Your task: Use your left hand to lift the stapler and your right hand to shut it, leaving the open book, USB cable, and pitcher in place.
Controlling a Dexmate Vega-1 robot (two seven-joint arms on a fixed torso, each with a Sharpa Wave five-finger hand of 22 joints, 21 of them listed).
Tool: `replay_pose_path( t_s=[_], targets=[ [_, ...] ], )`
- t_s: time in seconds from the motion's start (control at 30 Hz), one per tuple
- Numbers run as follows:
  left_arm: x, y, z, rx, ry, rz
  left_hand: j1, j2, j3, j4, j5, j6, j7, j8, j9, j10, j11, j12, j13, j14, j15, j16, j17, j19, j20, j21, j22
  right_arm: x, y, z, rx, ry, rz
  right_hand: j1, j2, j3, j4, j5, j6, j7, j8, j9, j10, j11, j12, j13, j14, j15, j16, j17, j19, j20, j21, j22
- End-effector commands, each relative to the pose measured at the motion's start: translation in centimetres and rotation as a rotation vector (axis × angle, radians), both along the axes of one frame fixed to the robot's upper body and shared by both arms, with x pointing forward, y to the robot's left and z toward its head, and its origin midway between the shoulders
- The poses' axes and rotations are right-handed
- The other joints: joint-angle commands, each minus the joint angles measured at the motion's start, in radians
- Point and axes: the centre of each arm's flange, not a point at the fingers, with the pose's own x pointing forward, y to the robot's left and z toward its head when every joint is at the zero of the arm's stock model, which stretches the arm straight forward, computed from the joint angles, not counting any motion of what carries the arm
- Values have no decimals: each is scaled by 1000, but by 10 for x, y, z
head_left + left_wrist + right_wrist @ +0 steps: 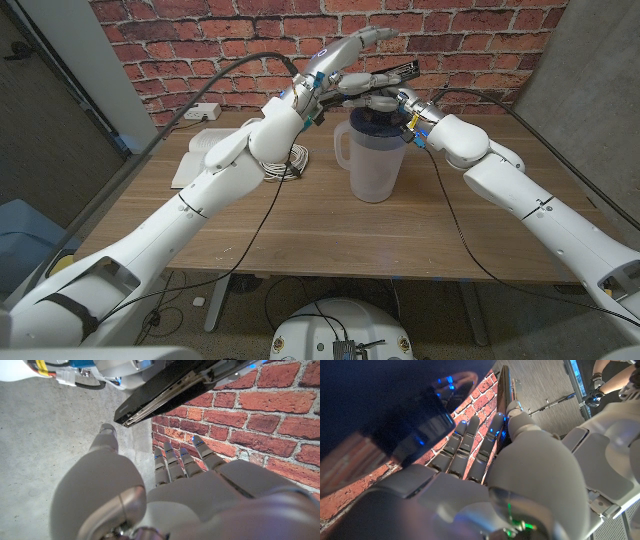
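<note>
- At the table's far left I see one open book (193, 157), white pages up, lying flat on the wooden table (300, 230) near the brick wall.
- Just right of the book sits one coiled USB cable (285, 165), partly behind my left forearm.
- My left hand (335, 70) is raised above the table in front of the wall, its fingers open beside the one black stapler (385, 75); one long finger points up and to the right, clear of the stapler.
- In the left wrist view the stapler (165, 392) runs as a dark bar with a bright metal strip along it, lying beyond the fingertips (195, 442) of the left hand (175, 490), which sit side by side and do not touch it there.
- The stapler hangs in the air above the one clear pitcher (375, 155), which stands upright on the table at mid-picture with its handle to the left.
- My right hand (385, 100) meets the stapler from the right, fingers laid against it from beneath; they clamp it.
- In the right wrist view the right hand (520, 475) has its fingers (465, 442) stretched out together beside the stapler's thin dark edge (503, 405).
</note>
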Motion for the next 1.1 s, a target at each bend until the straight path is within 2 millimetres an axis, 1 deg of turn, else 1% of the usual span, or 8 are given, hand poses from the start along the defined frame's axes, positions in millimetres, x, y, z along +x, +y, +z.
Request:
replay_pose_path(
  t_s=[0.03,0.1,0.27,0.5,0.63,0.73,0.8,1.1],
  targets=[
    [3,-9,3,34,-12,27,-10,-1,-3,0,0,6,8,8,1,-6,-6,-2,0,-5,2,3,2,2,6,-8,2,2,2,0,-2,1,7,44,57,4,5,7,73,24,-4,5,-1,4,3,3,11,-183,-3,2,-5,-67,10,1],
    [3,-10,4,34,-11,27,-12,-2,-4,0,0,10,16,11,1,-7,-4,-2,0,-6,3,3,2,3,7,-10,3,2,3,0,-2,0,7,44,57,4,5,7,74,25,-5,5,-2,2,2,2,11,-183,-3,3,-5,-67,11,1],
    [6,-10,3,35,-2,31,-13,-2,-5,-1,0,15,21,14,0,-7,-4,-1,-2,-6,3,4,2,4,8,-14,3,1,3,0,-2,2,7,44,57,3,5,7,74,25,-6,5,-2,2,2,2,13,-183,-4,5,-6,-68,14,0],
    [7,-11,5,44,3,47,-13,-1,-6,-2,1,22,22,18,0,-6,-5,1,-3,-5,0,5,2,6,6,-19,3,1,4,0,-2,-1,7,44,56,3,5,7,76,24,-9,6,-3,2,2,3,14,-183,-7,6,-8,-68,19,-1],
    [7,-11,6,40,7,54,-11,1,-5,-3,3,37,28,23,-1,10,-10,8,-4,-3,0,6,2,9,9,-24,3,1,5,1,-2,-4,7,44,56,2,5,7,76,25,-10,6,-2,2,2,1,15,-183,-8,8,-9,-68,21,-2],
    [8,-12,6,43,8,57,-8,4,-3,-5,5,44,28,26,-1,23,-12,14,-5,0,-2,7,2,12,7,-27,3,0,6,3,-6,-7,4,45,57,2,5,7,77,23,-10,7,-2,3,1,1,14,-183,-11,8,-10,-69,23,-2],
    [8,-12,6,46,8,57,-7,5,-2,-6,5,50,30,28,-1,22,-10,14,-6,1,-2,8,1,13,7,-28,3,0,7,4,-9,-11,0,45,56,2,5,7,77,24,-11,7,-3,3,2,3,15,-183,-11,9,-10,-68,25,-3],
    [8,-13,7,52,8,58,-5,6,-2,-7,7,52,28,27,-2,25,-12,15,-7,1,-2,8,1,14,6,-33,3,-1,9,7,-25,-5,-34,45,57,2,5,7,78,26,-13,9,-3,3,2,3,16,-183,-15,10,-13,-67,30,-4]
  ],
)
